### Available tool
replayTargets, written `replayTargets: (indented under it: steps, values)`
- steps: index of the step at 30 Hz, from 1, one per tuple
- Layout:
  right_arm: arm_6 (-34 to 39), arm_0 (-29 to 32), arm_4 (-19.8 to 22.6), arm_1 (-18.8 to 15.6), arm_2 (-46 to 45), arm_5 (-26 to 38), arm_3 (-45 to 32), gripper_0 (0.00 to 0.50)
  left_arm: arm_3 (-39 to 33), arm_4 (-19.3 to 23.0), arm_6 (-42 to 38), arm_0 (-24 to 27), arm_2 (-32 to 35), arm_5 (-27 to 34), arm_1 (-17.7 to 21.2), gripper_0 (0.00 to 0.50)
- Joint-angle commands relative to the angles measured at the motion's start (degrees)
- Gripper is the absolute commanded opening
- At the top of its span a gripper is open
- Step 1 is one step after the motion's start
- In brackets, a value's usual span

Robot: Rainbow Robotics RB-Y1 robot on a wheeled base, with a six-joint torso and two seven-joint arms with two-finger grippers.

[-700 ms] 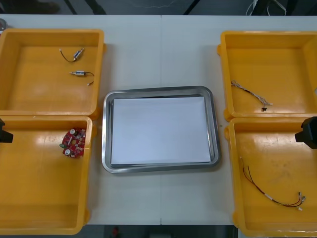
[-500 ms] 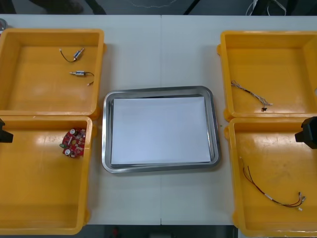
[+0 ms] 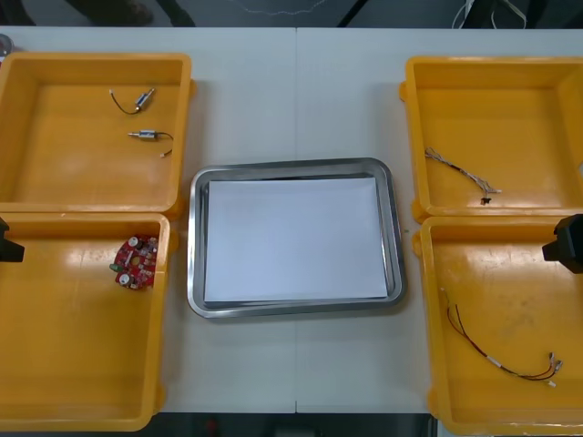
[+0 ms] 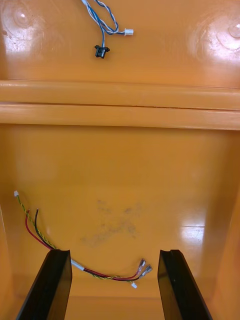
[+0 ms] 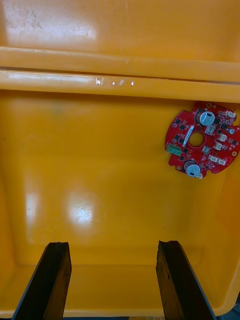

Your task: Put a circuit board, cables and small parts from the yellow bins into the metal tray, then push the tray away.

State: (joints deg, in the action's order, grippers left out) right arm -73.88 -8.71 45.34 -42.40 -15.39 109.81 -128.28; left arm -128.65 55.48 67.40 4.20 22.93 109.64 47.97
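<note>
Circuit board (image 5: 202, 140) — light, stiff, fragile (components on top) — likely wants pinching at its rim; left gripper (image 5: 114, 244) hovers spread and empty near it, right gripper (image 4: 114, 251) likewise over the red-and-yellow cable (image 4: 100, 274).

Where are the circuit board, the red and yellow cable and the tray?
circuit board (image 3: 137, 262): front view, centre.
red and yellow cable (image 4: 100, 273): right wrist view, middle stretch.
metal tray (image 3: 195, 246): front view, left rim.

Our right gripper (image 4: 114, 253), fingers apart, hangs above a red and yellow cable (image 4: 80, 265); a twisted blue and white cable (image 4: 102, 22) lies in the next yellow bin (image 4: 165, 50).
</note>
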Motion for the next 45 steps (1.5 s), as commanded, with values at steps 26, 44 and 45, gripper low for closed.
replayTargets:
  steps: [26, 44, 45]
  values:
    - [0.1, 0.1, -0.4, -1.4, -1.6, 0.2, -1.5, 0.5, -1.4, 0.4, 4.9, -1.2, 1.7, 0.4, 2.5, 0.5]
    - [0.1, 0.1, -0.4, -1.4, -1.6, 0.2, -1.5, 0.5, -1.4, 0.4, 4.9, -1.2, 1.7, 0.4, 2.5, 0.5]
    - [0.1, 0.1, -0.4, -1.4, -1.6, 0.2, -1.5, 0.5, -1.4, 0.4, 4.9, -1.2, 1.7, 0.4, 2.5, 0.5]
